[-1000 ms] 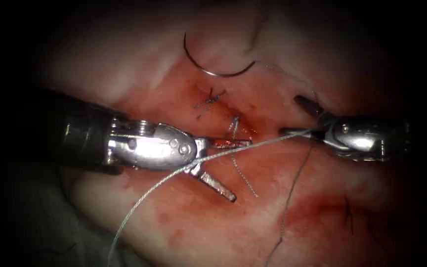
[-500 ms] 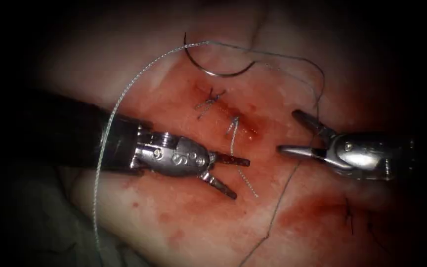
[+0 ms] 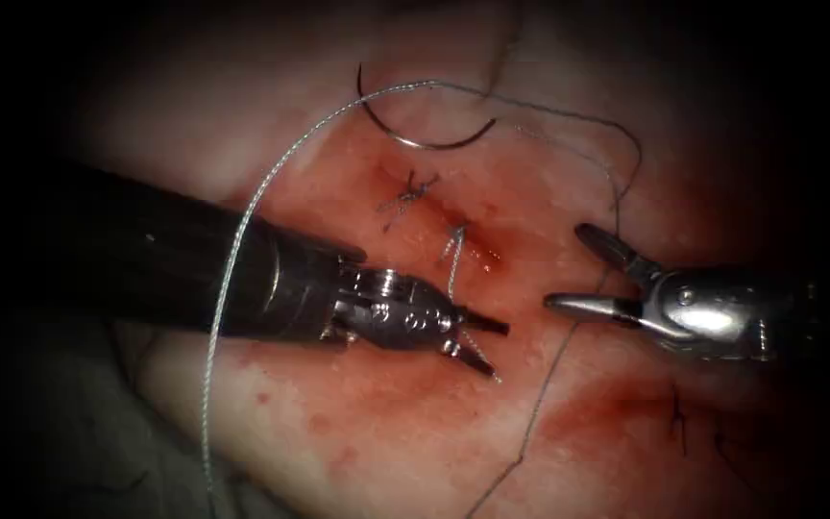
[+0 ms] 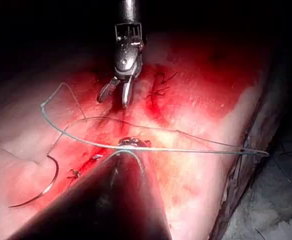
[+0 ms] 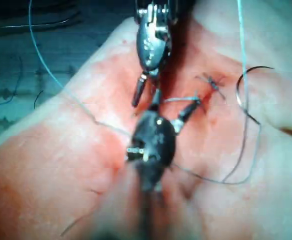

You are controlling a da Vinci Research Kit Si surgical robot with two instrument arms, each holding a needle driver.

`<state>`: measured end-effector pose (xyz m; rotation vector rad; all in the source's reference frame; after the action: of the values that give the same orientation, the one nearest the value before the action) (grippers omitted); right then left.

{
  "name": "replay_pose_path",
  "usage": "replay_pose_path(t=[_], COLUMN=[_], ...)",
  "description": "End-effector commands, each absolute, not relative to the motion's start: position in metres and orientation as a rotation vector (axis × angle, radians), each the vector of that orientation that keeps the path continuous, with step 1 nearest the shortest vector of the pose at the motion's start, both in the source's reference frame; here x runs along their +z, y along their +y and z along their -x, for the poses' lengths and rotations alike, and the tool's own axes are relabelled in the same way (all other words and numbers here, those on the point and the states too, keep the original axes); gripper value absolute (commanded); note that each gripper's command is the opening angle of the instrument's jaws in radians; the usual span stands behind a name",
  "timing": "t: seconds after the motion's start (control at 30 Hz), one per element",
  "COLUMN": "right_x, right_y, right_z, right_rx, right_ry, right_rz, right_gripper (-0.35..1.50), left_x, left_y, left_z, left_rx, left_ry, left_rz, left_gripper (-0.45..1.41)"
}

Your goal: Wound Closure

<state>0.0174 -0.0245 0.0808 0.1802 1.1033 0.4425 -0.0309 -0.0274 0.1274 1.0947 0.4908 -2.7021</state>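
Note:
The curved needle (image 3: 425, 144) lies free on the tissue (image 3: 386, 423) above the cut (image 3: 468, 245), held by neither tool. Its long thread (image 3: 242, 221) arcs over the left tool's shaft, passes the needle, then drops past the right tool. My left tool (image 3: 497, 348) sits on the cut with its jaws slightly open around a short thread tail (image 3: 451, 274) and grips nothing. My right tool (image 3: 569, 267) is to the right of the cut, jaws wide open and empty. In the left wrist view the needle (image 4: 41, 195) lies flat and the right tool (image 4: 115, 100) is open.
A tied stitch (image 3: 410, 192) with short cut ends sits on the cut just above the tail. Red fluid (image 3: 607, 404) covers the tissue around the cut. Dark loose thread ends (image 3: 679, 418) lie at the lower right. The tissue edge drops off at the lower left.
The long thread, stretched across the left jaws toward the right tool a second ago, now loops up over the left shaft. The left tool advanced right onto the tail, jaws narrower. The right tool sank slightly.

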Motion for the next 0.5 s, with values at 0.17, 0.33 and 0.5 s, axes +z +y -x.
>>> replay_pose_path(t=[0.17, 0.33, 0.5], right_x=[0.0812, 0.0813, 0.0815], right_y=[-0.0252, -0.0252, -0.0253], right_z=[-0.0179, -0.0179, -0.018], right_rx=[0.442, 0.443, 0.445], right_ry=[1.104, 1.103, 1.1], right_rz=[-0.181, -0.18, -0.174], right_gripper=[1.45, 1.45, 1.45], left_x=[0.1299, 0.1306, 0.1301], left_y=[-0.0291, -0.0299, -0.0288], left_z=[0.0315, 0.0317, 0.0324], left_rx=[-2.688, -2.663, -2.657], left_ry=[0.538, 0.577, 0.565], left_rz=[-1.008, -1.02, -1.062], left_gripper=[0.29, 0.29, -0.08])
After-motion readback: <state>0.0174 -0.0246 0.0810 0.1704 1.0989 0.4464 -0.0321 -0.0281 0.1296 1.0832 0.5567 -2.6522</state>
